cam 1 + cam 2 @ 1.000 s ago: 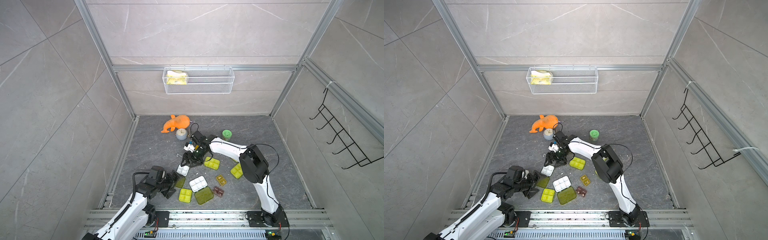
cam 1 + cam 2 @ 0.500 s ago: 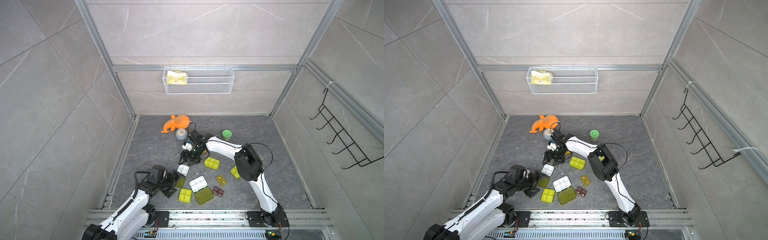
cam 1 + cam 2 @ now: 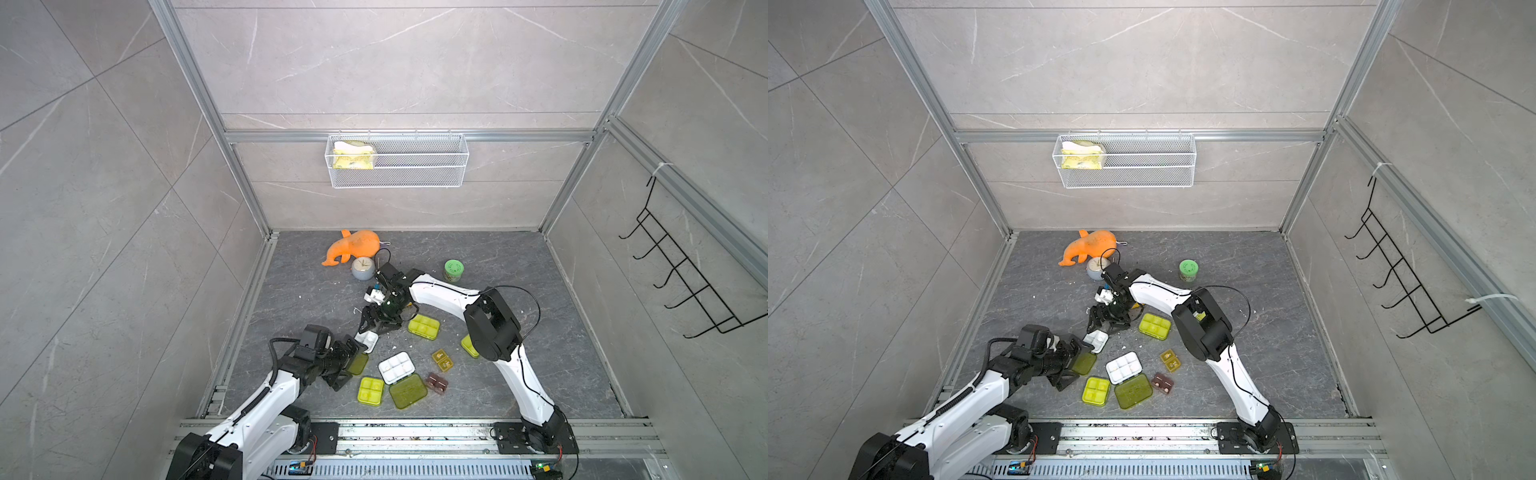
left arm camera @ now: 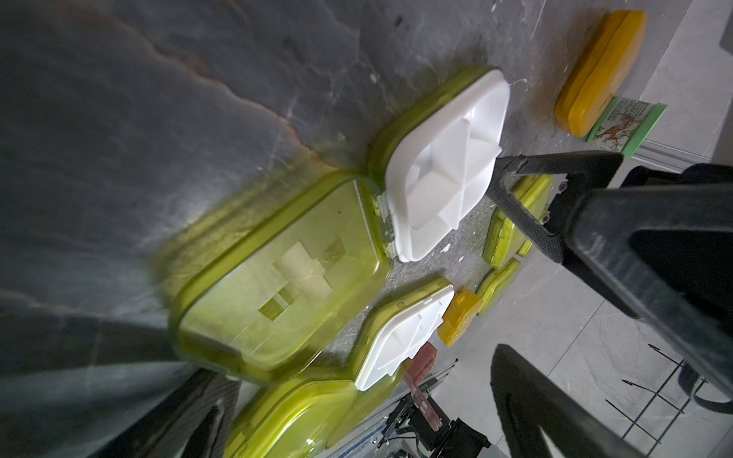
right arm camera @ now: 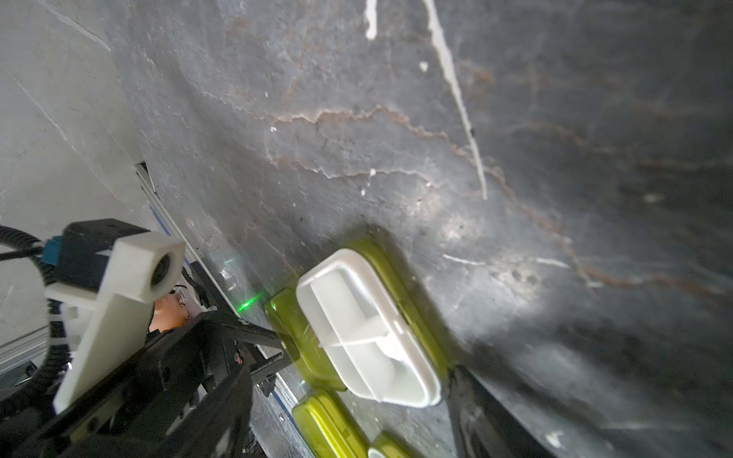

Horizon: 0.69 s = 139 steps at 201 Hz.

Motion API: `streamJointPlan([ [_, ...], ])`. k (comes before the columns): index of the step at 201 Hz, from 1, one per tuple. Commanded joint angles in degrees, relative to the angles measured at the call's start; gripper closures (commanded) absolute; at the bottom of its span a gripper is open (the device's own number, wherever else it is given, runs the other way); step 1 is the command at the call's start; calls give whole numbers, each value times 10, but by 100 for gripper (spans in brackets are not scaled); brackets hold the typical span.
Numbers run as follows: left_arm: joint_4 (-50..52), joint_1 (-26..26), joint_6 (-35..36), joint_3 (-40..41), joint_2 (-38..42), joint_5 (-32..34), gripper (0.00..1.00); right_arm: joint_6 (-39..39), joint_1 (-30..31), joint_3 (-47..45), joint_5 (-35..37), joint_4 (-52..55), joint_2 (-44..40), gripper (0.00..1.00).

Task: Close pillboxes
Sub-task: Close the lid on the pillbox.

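Translucent yellow-green plastic forms the lid (image 4: 277,277) of the open pillbox (image 3: 1097,340) at the near-left edge of the cluster on the grey stone surface (image 3: 540,291). The lid lies flat, folded back from a white four-cell tray (image 4: 444,174) on a thin hinge, and the cells look empty.

The box is probably very light, stiff and smooth, so it may skid on the stone if pushed without being pinned. The hinge looks like the weak part. The best hold is likely the lid's free edge opposite the hinge, swinging it over while the tray's far rim is steadied, then pressing down to snap it shut.

The left gripper (image 3: 351,363) is spread wide astride the lid and holds nothing. The right gripper (image 3: 376,326) hangs over the tray with its jaws apart, also grasping nothing; one finger (image 4: 515,190) appears to touch the tray's rim.
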State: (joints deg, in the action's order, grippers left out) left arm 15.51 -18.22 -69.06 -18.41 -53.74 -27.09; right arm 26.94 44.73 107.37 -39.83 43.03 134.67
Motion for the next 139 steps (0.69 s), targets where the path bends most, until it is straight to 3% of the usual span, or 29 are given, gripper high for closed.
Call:
streamJointPlan([
  [1, 21, 4, 26, -31, -6, 7, 0, -15, 5, -28, 6, 6, -26, 22],
  [55, 54, 6, 44, -63, 4, 18, 1, -10, 5, -78, 3, -19, -64, 22],
  [139, 48, 7, 49, -97, -11, 21, 1, -16, 6, -68, -7, -15, -67, 22],
])
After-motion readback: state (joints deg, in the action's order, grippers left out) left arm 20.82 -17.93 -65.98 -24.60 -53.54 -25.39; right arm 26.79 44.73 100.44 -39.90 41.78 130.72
